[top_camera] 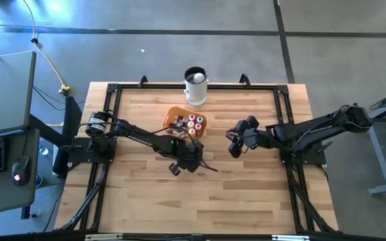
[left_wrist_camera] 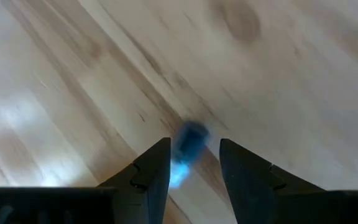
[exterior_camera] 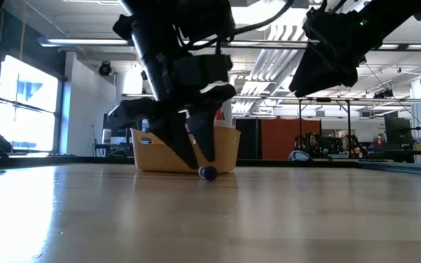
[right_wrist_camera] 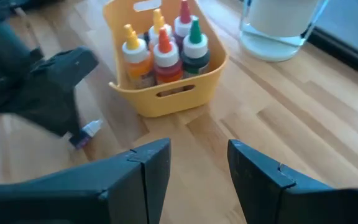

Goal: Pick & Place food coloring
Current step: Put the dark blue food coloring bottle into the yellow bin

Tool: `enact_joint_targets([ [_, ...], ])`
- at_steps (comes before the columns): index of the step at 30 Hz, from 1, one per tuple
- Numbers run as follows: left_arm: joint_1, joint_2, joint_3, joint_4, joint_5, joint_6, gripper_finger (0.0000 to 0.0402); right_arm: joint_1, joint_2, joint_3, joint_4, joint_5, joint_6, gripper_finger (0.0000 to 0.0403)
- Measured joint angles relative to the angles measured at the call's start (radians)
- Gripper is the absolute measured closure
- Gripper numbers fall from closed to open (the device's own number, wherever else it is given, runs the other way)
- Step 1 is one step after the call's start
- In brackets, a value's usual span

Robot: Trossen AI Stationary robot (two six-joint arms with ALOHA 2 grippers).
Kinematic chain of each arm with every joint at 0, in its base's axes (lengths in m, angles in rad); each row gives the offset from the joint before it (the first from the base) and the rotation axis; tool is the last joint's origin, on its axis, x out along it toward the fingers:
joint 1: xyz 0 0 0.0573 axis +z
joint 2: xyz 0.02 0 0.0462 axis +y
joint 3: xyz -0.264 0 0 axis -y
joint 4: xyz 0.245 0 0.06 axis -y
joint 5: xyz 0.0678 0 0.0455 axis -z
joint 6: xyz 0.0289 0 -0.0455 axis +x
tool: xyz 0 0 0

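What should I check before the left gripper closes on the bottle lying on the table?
1. Blue-capped bottle sits between the fingers of the left gripper: ok, seen in the left wrist view.
2. Left fingers open and down at the tabletop: ok.
3. Bottle centred in the gap: cannot tell; the picture is blurred.
4. Right gripper clear of the pick: ok, it hangs raised over the table, apart from the left arm.
5. Yellow bin upright with room left: ok; other bottles stand inside it.
6. White mug out of the way: ok, behind the bin.
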Motion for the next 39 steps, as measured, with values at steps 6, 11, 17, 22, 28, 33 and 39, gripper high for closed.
enact_joint_targets([
  [6,0.011,0.020,-0.002,-0.008,-0.029,0.029,0.0266,0.001,0.000,0.000,0.011,-0.055,0.000,0.0249],
  [11,0.018,0.045,-0.002,0.005,-0.032,0.028,0.0266,0.001,0.000,0.000,0.019,-0.059,0.000,0.0249],
  [17,0.016,0.054,0.003,-0.015,-0.067,-0.077,0.0266,0.001,0.001,0.000,0.018,-0.060,-0.001,0.0249],
  [22,0.001,0.052,0.016,-0.079,-0.097,-0.156,0.0266,0.001,0.001,0.000,0.018,-0.060,-0.001,0.0249],
  [28,-0.078,0.038,0.191,-0.428,-0.169,-0.382,0.0266,0.001,0.001,0.000,0.011,-0.064,-0.001,0.0249],
  [33,-0.112,0.036,0.302,-0.736,-0.161,-0.927,0.0266,0.001,0.001,0.000,0.007,-0.087,-0.001,0.0249],
  [39,-0.158,0.037,0.279,-0.914,-0.284,-1.349,0.0266,0.001,0.001,0.000,0.010,-0.087,-0.001,0.0249],
])
